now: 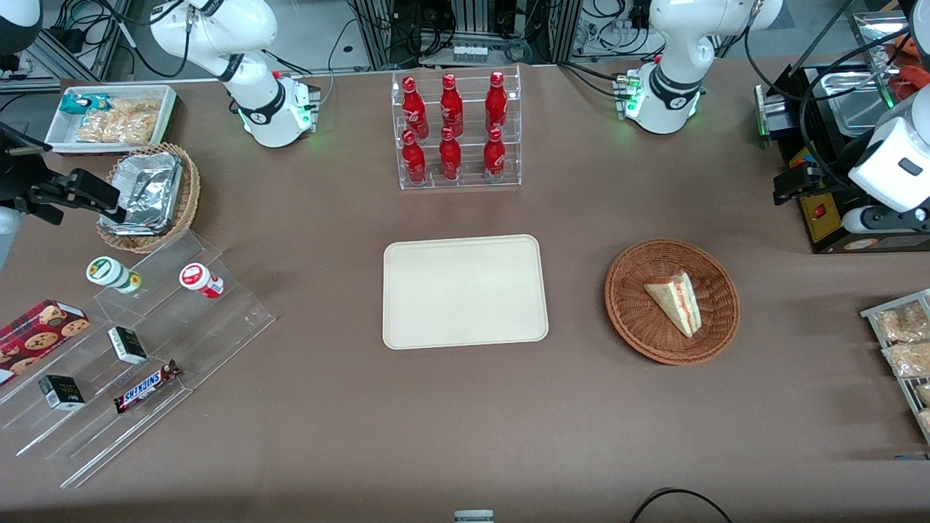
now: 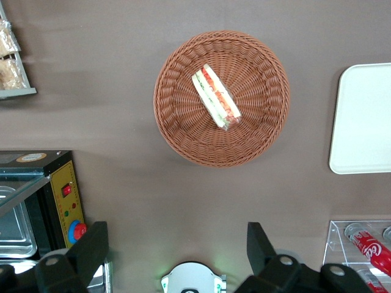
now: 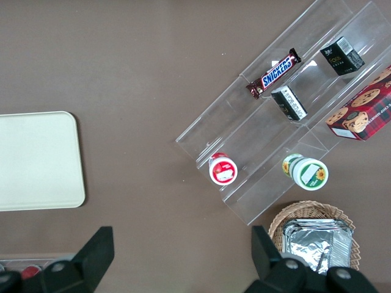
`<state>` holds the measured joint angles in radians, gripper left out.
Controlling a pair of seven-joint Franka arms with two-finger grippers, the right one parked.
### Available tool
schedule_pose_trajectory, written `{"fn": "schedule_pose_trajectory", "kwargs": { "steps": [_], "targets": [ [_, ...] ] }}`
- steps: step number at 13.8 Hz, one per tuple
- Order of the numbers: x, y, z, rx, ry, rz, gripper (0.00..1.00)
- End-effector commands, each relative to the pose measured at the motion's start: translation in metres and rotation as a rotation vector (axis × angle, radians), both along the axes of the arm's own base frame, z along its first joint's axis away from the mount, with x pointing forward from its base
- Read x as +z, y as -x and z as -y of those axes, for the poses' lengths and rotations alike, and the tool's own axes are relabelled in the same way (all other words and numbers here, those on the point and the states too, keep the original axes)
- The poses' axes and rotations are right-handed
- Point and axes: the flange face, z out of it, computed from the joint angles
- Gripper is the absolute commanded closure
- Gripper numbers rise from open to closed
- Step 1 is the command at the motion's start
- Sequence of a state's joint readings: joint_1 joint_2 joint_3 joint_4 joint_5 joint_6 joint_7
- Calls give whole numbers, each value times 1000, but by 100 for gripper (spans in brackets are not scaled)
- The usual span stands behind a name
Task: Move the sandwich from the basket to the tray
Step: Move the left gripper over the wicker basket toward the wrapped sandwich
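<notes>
The sandwich (image 1: 676,299), a pale bread wedge with pink and green filling, lies in the round reddish-brown basket (image 1: 632,305). In the left wrist view, the sandwich (image 2: 215,97) sits near the middle of the basket (image 2: 177,122). The beige tray (image 1: 465,290) lies flat beside the basket, toward the parked arm's end, with nothing on it; its edge shows in the left wrist view (image 2: 363,119). My left gripper (image 1: 792,185) hangs high above the table, farther from the front camera than the basket. It is open (image 2: 177,247), with nothing between its fingers (image 2: 91,250).
A clear rack of red bottles (image 1: 454,131) stands farther from the front camera than the tray. A black appliance with a red button (image 1: 821,211) sits under my gripper. Snack bags on a rack (image 1: 901,341) lie at the working arm's end. A stepped acrylic stand (image 1: 131,341) is at the parked arm's end.
</notes>
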<state>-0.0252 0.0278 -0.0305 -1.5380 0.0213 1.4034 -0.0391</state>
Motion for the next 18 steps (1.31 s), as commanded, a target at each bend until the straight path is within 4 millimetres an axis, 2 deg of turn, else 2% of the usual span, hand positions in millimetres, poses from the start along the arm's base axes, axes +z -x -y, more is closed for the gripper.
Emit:
{"fn": "schedule_pose_trajectory", "kwargs": {
  "steps": [1, 2, 5, 10, 14, 16, 18],
  "targets": [
    [1, 1, 4, -29, 16, -8, 0],
    [-4, 0, 4, -29, 15, -15, 0],
    [-42, -5, 4, -28, 15, -32, 0],
    [-130, -6, 6, -32, 15, -26, 0],
    [-193, 0, 22, -40, 14, 25, 0],
    [-220, 5, 25, 2, 10, 50, 0],
    [-239, 6, 39, 164, -11, 68, 0]
  ]
}}
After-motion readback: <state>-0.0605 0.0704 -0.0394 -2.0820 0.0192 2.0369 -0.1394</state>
